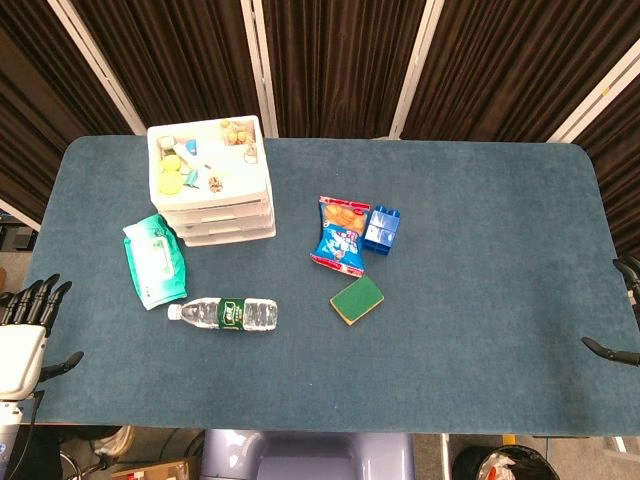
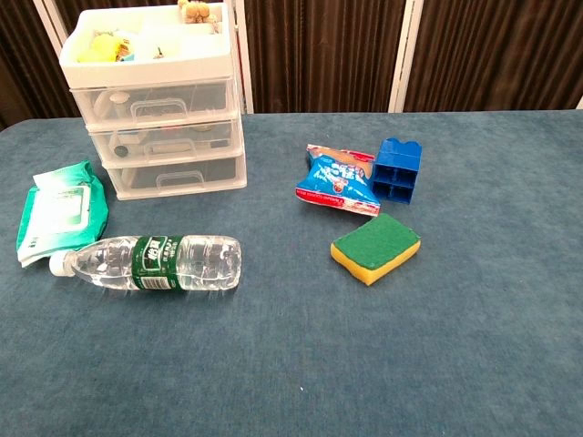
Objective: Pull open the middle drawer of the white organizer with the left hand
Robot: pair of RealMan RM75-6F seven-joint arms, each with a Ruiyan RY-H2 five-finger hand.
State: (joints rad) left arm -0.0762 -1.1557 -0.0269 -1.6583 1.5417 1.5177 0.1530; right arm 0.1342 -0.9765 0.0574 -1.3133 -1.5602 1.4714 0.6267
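The white organizer [image 1: 212, 182] [image 2: 159, 100] stands at the table's back left, three clear drawers stacked under an open top tray of small items. Its middle drawer [image 2: 166, 139] sits flush with the others, handle facing me. My left hand [image 1: 30, 322] hovers off the table's near left edge, fingers apart and holding nothing, well away from the organizer. Only dark fingertips of my right hand [image 1: 618, 318] show at the far right edge of the head view. Neither hand appears in the chest view.
A green wipes pack [image 1: 153, 259] [image 2: 60, 208] and a lying water bottle [image 1: 224, 313] [image 2: 150, 262] sit in front of the organizer. A snack bag [image 1: 341, 234], blue block [image 1: 381, 229] and green-yellow sponge [image 1: 357, 300] lie mid-table.
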